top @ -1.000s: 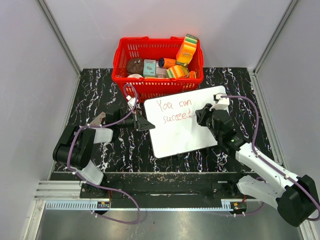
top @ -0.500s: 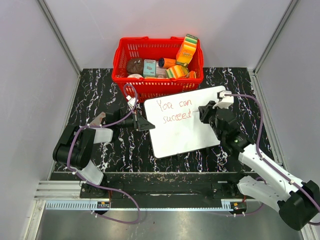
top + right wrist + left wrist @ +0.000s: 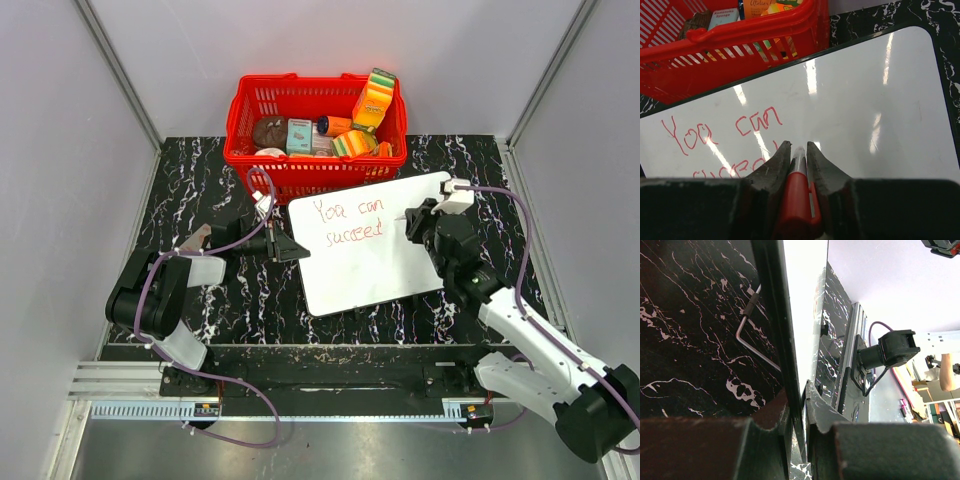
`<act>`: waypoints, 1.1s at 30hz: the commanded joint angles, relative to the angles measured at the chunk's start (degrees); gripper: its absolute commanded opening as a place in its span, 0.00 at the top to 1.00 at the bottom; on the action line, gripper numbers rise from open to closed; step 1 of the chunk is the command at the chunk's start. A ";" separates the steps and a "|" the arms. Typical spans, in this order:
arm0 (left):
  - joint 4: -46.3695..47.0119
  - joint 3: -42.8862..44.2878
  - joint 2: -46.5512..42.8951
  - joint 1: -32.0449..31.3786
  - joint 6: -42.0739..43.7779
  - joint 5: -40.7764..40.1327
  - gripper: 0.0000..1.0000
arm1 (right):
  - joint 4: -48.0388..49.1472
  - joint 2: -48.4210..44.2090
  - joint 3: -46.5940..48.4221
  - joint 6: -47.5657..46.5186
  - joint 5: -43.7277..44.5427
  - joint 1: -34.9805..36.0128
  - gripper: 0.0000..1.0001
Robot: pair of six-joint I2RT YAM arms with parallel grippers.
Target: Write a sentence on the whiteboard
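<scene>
Whiteboard [image 3: 365, 265] edge is pinched tight in my left gripper [image 3: 802, 392]. My right gripper [image 3: 799, 146] is closed around a red marker [image 3: 796, 200], its tip over the board just right of the sentence [image 3: 348, 222], which reads "You can" above a second line. In the top view the board lies tilted at centre frame, just below the red basket [image 3: 250, 100], on the black marbled table [image 3: 200, 190].

This is a robotics lab test cell. A black marble-patterned table [image 3: 200, 190] is boxed in by plain pale panels [image 3: 60, 150] on the left, right and far sides, framed by aluminium posts [image 3: 118, 70]. The left arm [image 3: 160, 290] and right arm [image 3: 530, 340] are bolted to an aluminium rail [image 3: 130, 382] along the near edge and trail purple cables [image 3: 497, 194]. A red basket [image 3: 300, 178] of mixed props stands at the far side.
</scene>
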 commanded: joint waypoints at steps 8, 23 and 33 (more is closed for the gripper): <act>2.77 0.62 0.13 -0.99 4.99 -0.44 1.00 | 1.32 2.75 3.28 -0.46 0.08 -1.71 1.00; 2.68 0.62 0.22 -0.99 4.99 -0.44 1.00 | 3.25 4.69 1.61 0.16 -0.53 -2.24 1.00; 2.68 0.62 0.22 -0.99 4.90 -0.44 1.00 | 2.11 3.99 -0.06 0.86 -1.41 -2.33 1.00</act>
